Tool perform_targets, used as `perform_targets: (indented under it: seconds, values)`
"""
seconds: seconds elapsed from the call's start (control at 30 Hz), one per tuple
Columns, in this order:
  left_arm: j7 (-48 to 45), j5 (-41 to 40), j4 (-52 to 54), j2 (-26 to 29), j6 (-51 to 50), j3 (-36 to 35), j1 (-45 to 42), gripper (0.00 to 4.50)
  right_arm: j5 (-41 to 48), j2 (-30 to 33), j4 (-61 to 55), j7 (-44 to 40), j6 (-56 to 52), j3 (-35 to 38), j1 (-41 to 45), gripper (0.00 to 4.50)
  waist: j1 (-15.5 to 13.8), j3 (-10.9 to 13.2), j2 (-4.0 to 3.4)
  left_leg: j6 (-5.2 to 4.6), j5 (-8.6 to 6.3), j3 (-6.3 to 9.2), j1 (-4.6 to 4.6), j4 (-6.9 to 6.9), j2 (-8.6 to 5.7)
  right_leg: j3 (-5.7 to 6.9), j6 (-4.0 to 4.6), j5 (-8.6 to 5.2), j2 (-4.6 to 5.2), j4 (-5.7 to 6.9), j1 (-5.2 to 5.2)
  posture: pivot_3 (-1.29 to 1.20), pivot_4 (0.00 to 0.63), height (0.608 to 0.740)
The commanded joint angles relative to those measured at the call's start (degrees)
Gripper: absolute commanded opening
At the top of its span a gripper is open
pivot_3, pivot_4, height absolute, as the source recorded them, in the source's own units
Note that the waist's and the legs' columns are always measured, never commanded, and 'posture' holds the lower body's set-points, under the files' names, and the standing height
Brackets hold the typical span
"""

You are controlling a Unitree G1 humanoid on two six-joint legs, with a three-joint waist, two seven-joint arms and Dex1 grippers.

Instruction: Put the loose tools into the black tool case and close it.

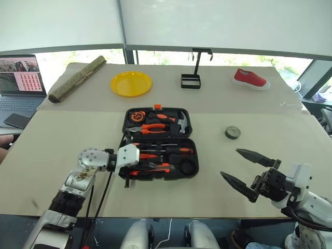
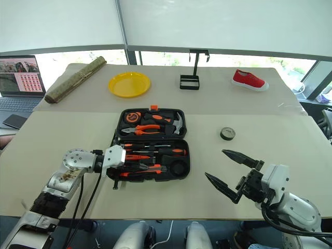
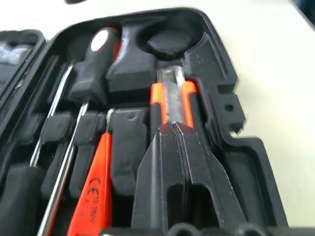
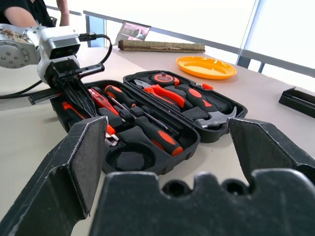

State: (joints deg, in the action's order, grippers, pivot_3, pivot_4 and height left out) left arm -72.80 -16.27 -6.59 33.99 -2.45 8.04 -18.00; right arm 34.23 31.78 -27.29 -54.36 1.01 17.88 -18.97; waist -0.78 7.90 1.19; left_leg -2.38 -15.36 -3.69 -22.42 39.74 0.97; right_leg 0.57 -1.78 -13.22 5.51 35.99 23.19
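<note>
The black tool case [image 1: 195,157] lies open at the table's middle, both halves flat. Its near half holds two screwdrivers [image 1: 176,151], an orange tester pen [image 3: 91,191] and the orange-black utility knife [image 3: 172,98]. My left gripper [image 3: 173,127] reaches into that half from the left, shut, with its tips resting on the knife in its slot. A round recess [image 1: 188,167] at the near right corner holds nothing. The small dark tape roll [image 1: 233,133] lies on the table right of the case. My right gripper [image 1: 230,162] hovers open, nearer than the roll, holding nothing.
Pliers [image 1: 150,127] and a hammer [image 1: 179,123] sit in the case's far half. At the back are a yellow plate [image 1: 131,83], a black wire stand [image 1: 191,79], a red shoe [image 1: 250,79] and a rolled mat [image 1: 77,79]. A laptop [image 1: 21,78] stands far left.
</note>
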Motion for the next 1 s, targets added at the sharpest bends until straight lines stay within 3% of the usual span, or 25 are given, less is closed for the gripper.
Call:
perform_targets:
  seconds: [0.03, 0.2, 0.33, 0.47, 0.67, 0.8, 1.0]
  values:
    - [2.5, -11.1, 6.1, 1.8, -6.4, -11.1, 0.0, 1.08, 2.5, 0.1, -2.8, 1.4, 0.2, 4.9, -2.5, 4.5, 0.1, 0.1, 0.08, 0.0, 0.0, 0.02, -0.06, 0.0, 0.01, 0.0, 0.01, -0.01, 0.0, 0.03, 0.07, 0.0, 0.15, 0.74]
    - [-2.8, -20.8, 11.2, 7.3, -10.1, -20.2, 4.2, 3.03, 3.4, -2.4, -1.5, 3.6, 1.3, 8.4, -6.1, 4.5, 0.3, 0.1, 0.11, 0.01, 0.0, 0.06, -0.12, -0.04, 0.02, 0.03, 0.03, -0.01, 0.04, -0.02, 0.11, 0.0, 0.15, 0.74]
    - [-4.9, -23.0, 11.4, 11.5, -13.1, -24.0, 8.8, 4.47, 2.8, -5.6, 1.3, 5.8, 2.1, 10.0, -6.9, 4.5, 0.2, 0.2, 0.05, 0.02, -0.01, 0.04, -0.05, -0.1, 0.02, 0.03, 0.09, -0.06, 0.09, -0.05, 0.09, 0.0, 0.15, 0.74]
    - [-6.9, -23.9, 9.9, 11.3, -11.2, -26.5, 11.2, 4.47, 4.0, -4.8, 3.2, 8.1, -1.3, 10.6, -4.6, 4.5, 0.0, 0.2, 0.02, 0.03, -0.01, 0.04, -0.04, -0.09, 0.0, 0.05, 0.26, -0.22, 0.15, -0.09, 0.07, 0.0, 0.15, 0.74]
    - [-8.0, -23.2, 8.3, 9.4, -8.9, -26.5, 12.6, 4.47, 0.6, 10.6, 8.4, 11.9, -17.7, 5.1, 12.6, 4.5, 1.0, 0.4, -0.08, 0.02, -0.01, -0.16, 0.0, -0.09, -0.01, -0.1, 0.49, -0.21, 0.21, -0.08, 0.14, 0.0, 0.15, 0.74]
    - [-5.3, -24.0, 10.0, 6.2, -10.9, -24.3, 10.9, 4.47, -11.7, 20.7, 20.9, 11.9, -33.5, -12.3, 33.9, 4.5, 1.0, 0.4, -0.01, 0.03, 0.0, -0.08, -0.03, -0.12, 0.03, 0.05, 0.5, -0.21, 0.12, -0.04, 0.21, 0.0, 0.15, 0.74]
    - [-4.4, -24.2, 12.2, 3.9, -11.2, -22.3, 10.4, 4.47, -23.4, 19.2, 40.2, 5.5, -31.8, -26.7, 52.9, 4.5, 0.6, 0.5, 0.01, 0.02, 0.02, -0.06, -1.01, -0.05, -0.07, 0.03, 0.11, 0.04, 0.0, 0.05, 1.12, 0.0, 0.15, 0.74]
